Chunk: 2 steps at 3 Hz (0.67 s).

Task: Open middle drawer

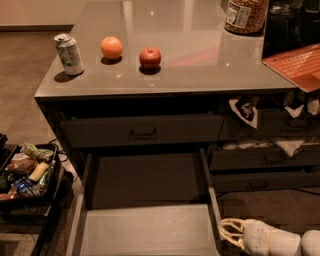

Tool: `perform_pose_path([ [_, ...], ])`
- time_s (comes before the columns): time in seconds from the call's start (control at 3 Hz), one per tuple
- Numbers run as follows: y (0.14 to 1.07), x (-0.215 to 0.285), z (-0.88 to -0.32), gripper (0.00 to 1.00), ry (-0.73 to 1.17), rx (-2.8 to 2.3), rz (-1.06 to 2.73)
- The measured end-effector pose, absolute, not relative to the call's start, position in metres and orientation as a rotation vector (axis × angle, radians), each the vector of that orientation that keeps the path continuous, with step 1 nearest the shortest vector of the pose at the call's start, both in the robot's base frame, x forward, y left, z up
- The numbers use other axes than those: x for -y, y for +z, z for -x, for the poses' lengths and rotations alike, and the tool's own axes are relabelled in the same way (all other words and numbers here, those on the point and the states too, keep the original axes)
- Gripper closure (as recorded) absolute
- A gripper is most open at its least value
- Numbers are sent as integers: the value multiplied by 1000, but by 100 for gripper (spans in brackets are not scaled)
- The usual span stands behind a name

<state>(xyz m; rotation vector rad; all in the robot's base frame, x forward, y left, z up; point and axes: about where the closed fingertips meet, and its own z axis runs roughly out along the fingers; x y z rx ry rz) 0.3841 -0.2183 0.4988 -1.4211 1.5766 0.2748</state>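
The middle drawer [145, 230] is pulled far out of the cabinet. Its pale grey inside floor shows, and its front and handle are cut off by the bottom edge of the view. Above it, the taller-fronted top drawer [100, 132] is closed, with a small dark handle [144, 132] at its centre. My gripper [225, 233], white with pale yellow tips, is low at the bottom right. It sits just outside the open drawer's right side wall [212, 210] and points left toward it. It holds nothing that I can see.
On the countertop [200, 65] stand a can [69, 54], an orange [111, 48], an apple [150, 57] and a jar [245, 15]. An orange-red flat item [297, 65] lies at the right edge. Narrower drawers [265, 160] with packets are to the right. A black bin of snacks [25, 172] sits on the floor to the left.
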Motion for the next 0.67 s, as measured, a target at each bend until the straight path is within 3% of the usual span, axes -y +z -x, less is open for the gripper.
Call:
perform_pose_path([
  [0.67,499,218,-384,12,275,-1577,1421],
])
